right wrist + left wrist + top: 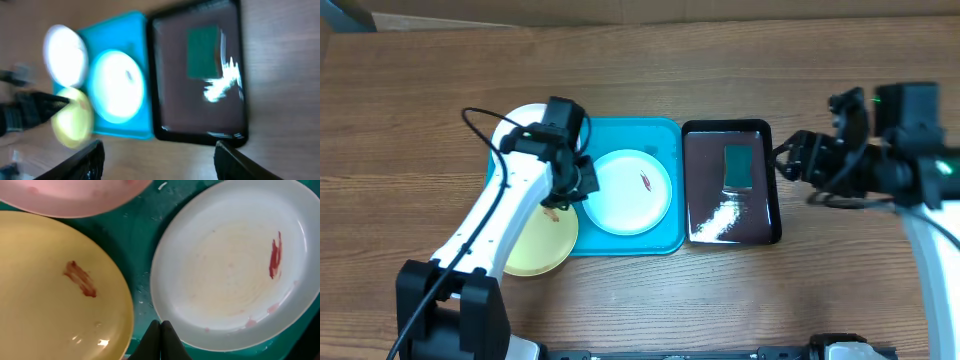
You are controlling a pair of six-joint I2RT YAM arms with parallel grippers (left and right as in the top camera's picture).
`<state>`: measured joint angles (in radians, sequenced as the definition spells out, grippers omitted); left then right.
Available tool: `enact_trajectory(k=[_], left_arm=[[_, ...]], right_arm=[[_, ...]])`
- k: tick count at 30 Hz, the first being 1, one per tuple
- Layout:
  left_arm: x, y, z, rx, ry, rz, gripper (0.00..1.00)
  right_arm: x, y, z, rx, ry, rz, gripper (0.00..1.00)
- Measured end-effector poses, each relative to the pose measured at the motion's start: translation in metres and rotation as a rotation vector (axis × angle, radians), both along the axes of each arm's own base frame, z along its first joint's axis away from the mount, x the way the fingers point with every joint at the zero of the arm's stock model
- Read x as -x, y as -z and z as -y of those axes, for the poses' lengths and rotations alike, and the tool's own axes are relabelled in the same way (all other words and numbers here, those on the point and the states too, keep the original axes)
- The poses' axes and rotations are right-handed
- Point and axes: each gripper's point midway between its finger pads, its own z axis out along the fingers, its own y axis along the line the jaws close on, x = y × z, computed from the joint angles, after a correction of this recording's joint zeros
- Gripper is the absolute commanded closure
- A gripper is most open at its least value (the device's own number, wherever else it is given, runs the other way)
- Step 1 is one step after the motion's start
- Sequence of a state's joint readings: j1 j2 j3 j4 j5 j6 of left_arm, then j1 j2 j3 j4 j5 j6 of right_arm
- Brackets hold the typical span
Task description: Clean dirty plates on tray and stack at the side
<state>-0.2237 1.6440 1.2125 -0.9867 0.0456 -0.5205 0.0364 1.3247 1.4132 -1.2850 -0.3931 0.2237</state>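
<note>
Two smeared plates (55,290) flank our pressed-together left gripper (161,339), seemingly choosing one to clean; our right gripper (159,152) hangs spread.

Seemingly a robotics lab: wood-grain table (740,310) bearing a cabled robot arm (490,215).

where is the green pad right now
In the overhead view, the green pad lies flat in the far half of the black tray, which sits just to the right of the blue tray.
</note>
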Motion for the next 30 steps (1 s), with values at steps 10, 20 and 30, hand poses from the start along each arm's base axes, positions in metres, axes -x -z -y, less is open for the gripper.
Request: enact_trajectory(k=[10, 20, 30], left_arm=[[0.000, 0.000, -0.003, 0.002, -0.008, -0.002, 0.74], [0.001, 0.000, 0.002, 0.002, 0.010, -0.001, 0.68], [-0.004, -0.001, 0.003, 0.007, 0.010, 0.020, 0.67]], right_arm=[[-0.032, 0.077, -0.043, 0.247, -0.149, -0.110, 0.20], [-0.064, 0.154, -0.041, 0.465, -0.131, -0.185, 0.25], [-0.101, 0.158, -0.043, 0.474, -0.054, -0.063, 0.25]])
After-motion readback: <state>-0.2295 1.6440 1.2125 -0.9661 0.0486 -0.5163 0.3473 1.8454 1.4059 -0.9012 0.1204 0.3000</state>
